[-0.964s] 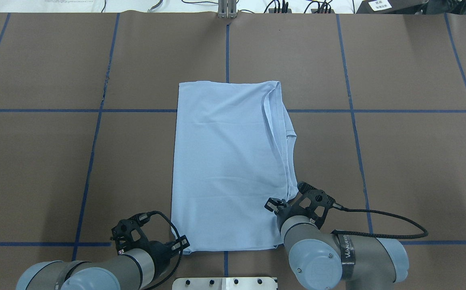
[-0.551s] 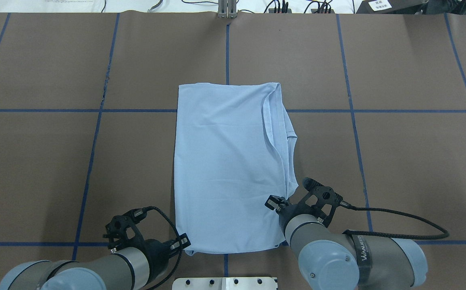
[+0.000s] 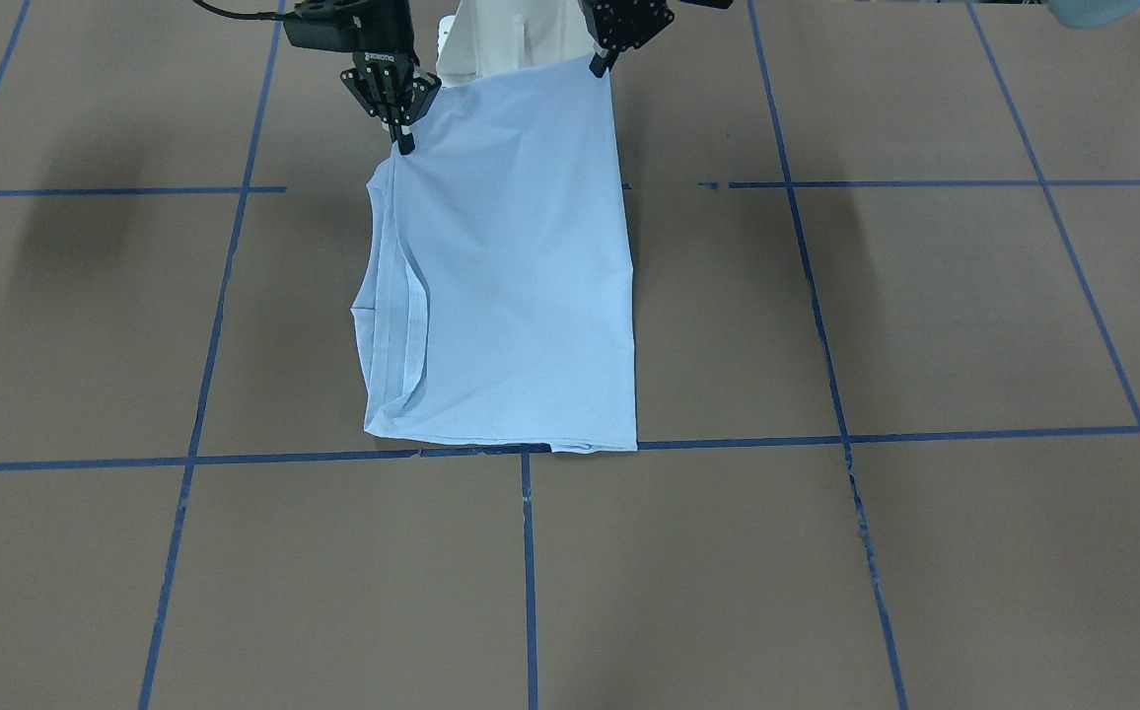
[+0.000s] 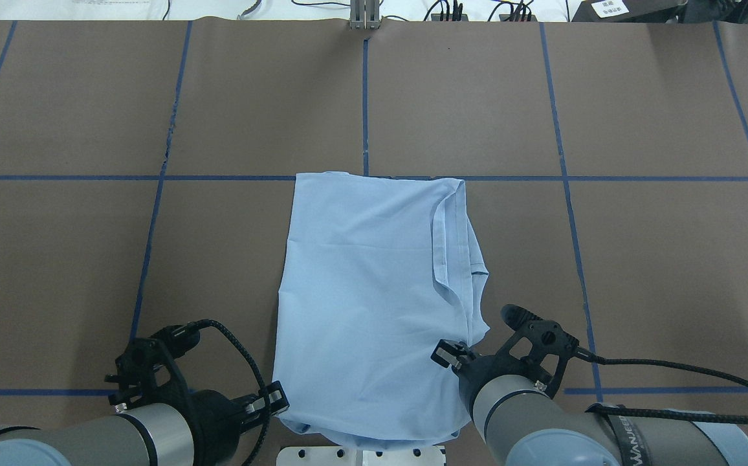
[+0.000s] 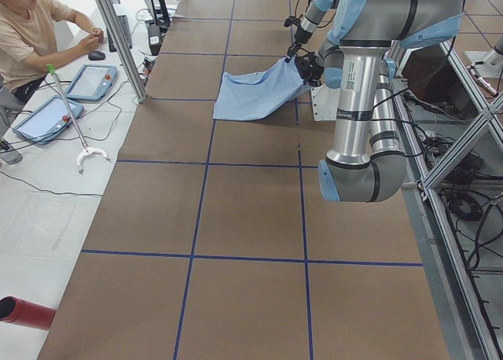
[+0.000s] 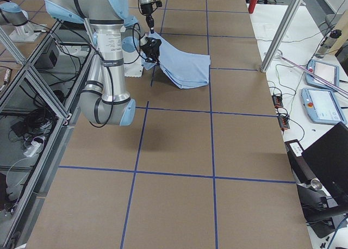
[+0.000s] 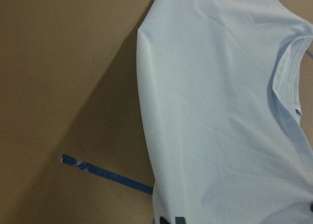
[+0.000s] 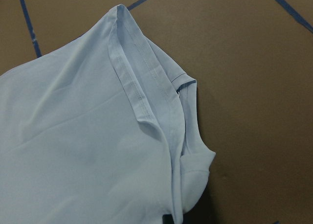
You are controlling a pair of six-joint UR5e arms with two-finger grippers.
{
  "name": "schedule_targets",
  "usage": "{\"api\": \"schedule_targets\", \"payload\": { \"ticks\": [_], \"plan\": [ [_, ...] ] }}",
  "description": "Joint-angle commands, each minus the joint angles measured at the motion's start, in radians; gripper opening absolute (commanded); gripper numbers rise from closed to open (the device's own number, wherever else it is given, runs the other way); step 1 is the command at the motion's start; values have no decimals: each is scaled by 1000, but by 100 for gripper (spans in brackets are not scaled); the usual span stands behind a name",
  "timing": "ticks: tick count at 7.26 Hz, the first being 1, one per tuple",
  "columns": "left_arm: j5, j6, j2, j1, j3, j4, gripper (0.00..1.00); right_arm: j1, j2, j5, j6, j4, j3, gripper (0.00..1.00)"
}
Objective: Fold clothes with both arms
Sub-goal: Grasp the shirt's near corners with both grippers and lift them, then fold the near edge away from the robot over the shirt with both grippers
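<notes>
Shirt [image 4: 361,291] on table [image 4: 639,259], middle of robot-side edge; far end flat, near end raised. Left gripper [image 3: 595,65], right gripper [image 3: 401,144] each pinching near corner. Step, likely: folding near half over far half. Next: carry both corners level toward far edge, align, release.
</notes>
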Motion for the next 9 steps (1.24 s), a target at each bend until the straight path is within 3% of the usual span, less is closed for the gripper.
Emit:
{"api": "schedule_targets", "payload": {
  "ticks": [1, 5, 7, 9],
  "plan": [
    [-18, 87, -37, -55, 5, 29, 0, 49, 10, 3, -8, -7, -65, 0],
    [-81, 213, -149, -233, 138, 65, 0, 206, 103, 65, -15, -3, -211, 0],
    [-87, 273, -198, -299, 247, 61, 0, 270, 201, 79, -32, -3, -337, 0],
    [-87, 324, -247, -364, 359, 43, 0, 310, 227, 95, -46, 69, -456, 0]
  ]
}}
